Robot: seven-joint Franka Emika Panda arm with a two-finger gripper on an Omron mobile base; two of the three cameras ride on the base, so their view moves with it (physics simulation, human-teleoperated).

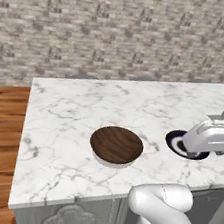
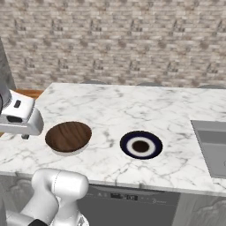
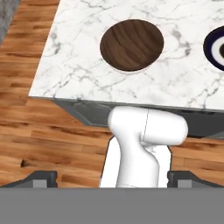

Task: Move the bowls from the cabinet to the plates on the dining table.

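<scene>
On the dining table [image 2: 132, 106], left to right in the right base view: the dark brown wood-grain bowl [image 2: 68, 137] sits upright on a pale plate [image 2: 66, 152], only a thin rim of which shows beneath it; beside it, apart, lies the navy plate [image 2: 141, 145], unoccupied. A grey sink [image 2: 214, 148] occupies the far right. Gripper [image 3: 112, 177], raised over the near edge, stands fully open, holding nothing.
</scene>
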